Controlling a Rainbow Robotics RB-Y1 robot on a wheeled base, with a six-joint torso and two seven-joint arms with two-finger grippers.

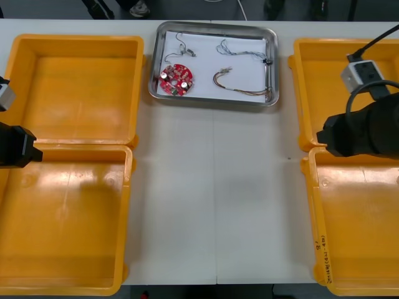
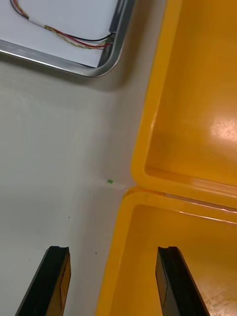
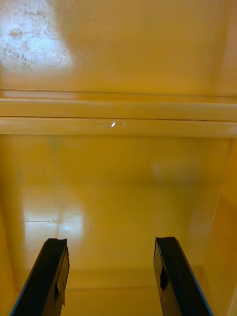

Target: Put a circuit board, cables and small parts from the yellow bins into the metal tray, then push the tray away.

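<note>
I see the pale worktop (image 1: 212, 187) down the middle of the frame, dark floor (image 1: 56, 7) along the top edge, and, in the right wrist view, a tiny green speck (image 2: 109, 181) on the worktop.

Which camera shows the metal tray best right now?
The front view: the whole tray lies at the table's far edge, with the circuit board and cables inside. The right wrist view catches one corner with a cable end. The left wrist view looks into yellow bins.

Yellow bins (image 1: 81, 81) on a pale grey table (image 1: 212, 205). A shiny silver tray (image 1: 153, 62), white inside, holds a red circuit board (image 1: 176, 80) with silver spots and a cable (image 2: 54, 30) of twisted red and yellow strands. The fingers (image 2: 54, 281) are black.
</note>
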